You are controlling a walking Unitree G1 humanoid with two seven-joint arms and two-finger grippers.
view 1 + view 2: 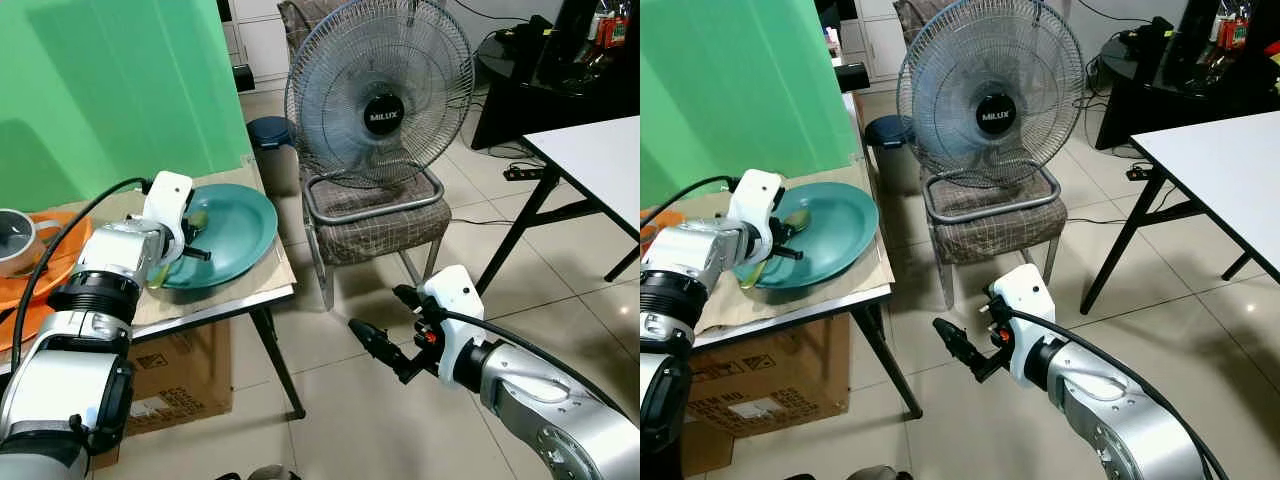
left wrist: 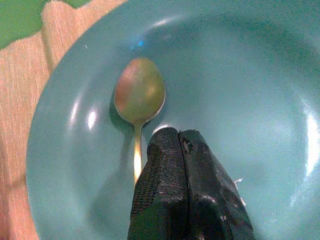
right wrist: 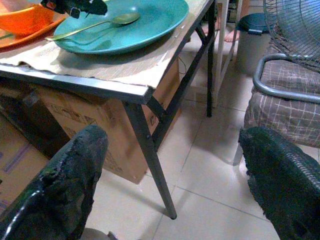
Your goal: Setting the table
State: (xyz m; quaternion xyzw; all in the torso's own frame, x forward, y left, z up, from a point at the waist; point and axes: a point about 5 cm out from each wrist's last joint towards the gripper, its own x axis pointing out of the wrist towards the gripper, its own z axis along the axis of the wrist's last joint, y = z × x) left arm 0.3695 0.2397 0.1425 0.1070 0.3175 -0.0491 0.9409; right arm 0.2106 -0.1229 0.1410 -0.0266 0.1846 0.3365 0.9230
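- Left eye view: one teal plate point(image 1: 235, 235) sits at mid-left on one small table point(image 1: 262, 298) covered by a woven mat. The left gripper point(image 1: 197, 250) hovers over the plate's left part. At the left edge are one orange tray point(image 1: 60, 268) and one grey cup point(image 1: 15, 240). Cardboard boxes stand under the table. One Milux fan point(image 1: 380, 95) rests on one checked chair point(image 1: 375, 225) at upper centre. One white table point(image 1: 595, 150) fills the upper right. The right gripper point(image 1: 385, 335) hangs at lower centre over the tiled floor, well apart from the plate.
- Right eye view: the same scene; one dark bin point(image 1: 885, 135) stands left of the fan.
- Left wrist view: one spoon point(image 2: 139, 100) lies in the plate, bowl toward the upper left; the two fingers point(image 2: 165, 185) are pressed together, holding nothing, just beside the handle.
- Right wrist view: two fingers point(image 3: 65, 185) spread wide, empty; plate and spoon show at upper left.
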